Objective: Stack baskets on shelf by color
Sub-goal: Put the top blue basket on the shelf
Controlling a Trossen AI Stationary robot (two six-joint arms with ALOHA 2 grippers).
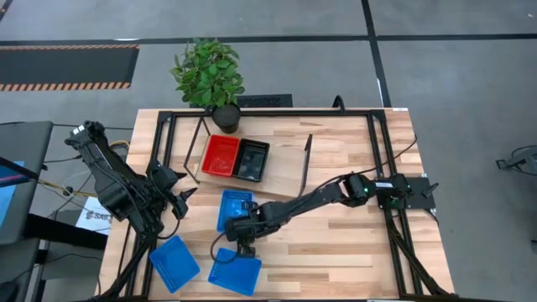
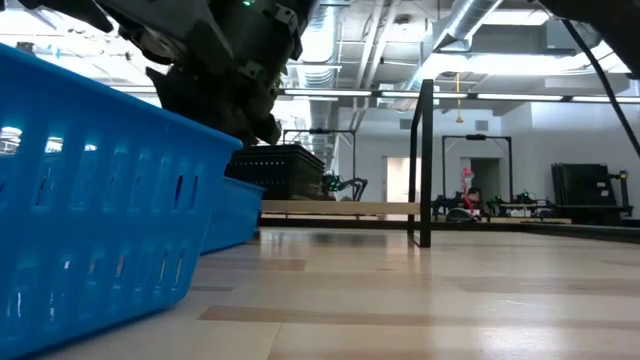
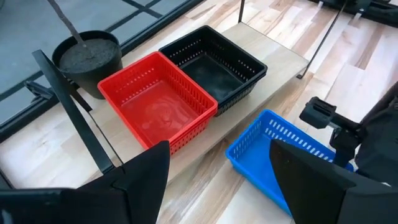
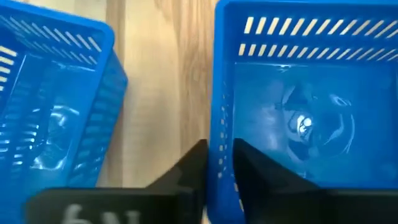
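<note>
The pale plank worktop (image 1: pixel 352 243) carries everything. On its far half sits the light wooden shelf board with thin black metal end frames (image 1: pixel 284 172); a red mesh plastic basket (image 1: pixel 221 156) and a black mesh plastic basket (image 1: pixel 252 161) stand side by side on it, touching, toward its left end. A potted green plant in a dark pot (image 1: pixel 211 75) stands at the worktop's far edge, just behind the red basket.

Three blue mesh plastic baskets lie on the worktop in front of the shelf: one just before the shelf (image 1: pixel 233 208), one at the near edge (image 1: pixel 235 272), and one to its left near the front left corner (image 1: pixel 174 262).

The right arm reaches across the worktop, and the right pincer (image 4: pixel 216 163) is at the blue basket just before the shelf, its two dark fingers straddling that basket's side wall, one inside and one outside, closed narrowly on the rim. The near-edge basket lies just beside it, apart.

The left pincer (image 1: pixel 172 195) hangs over the left side of the worktop, released and wide, grasping nothing.
</note>
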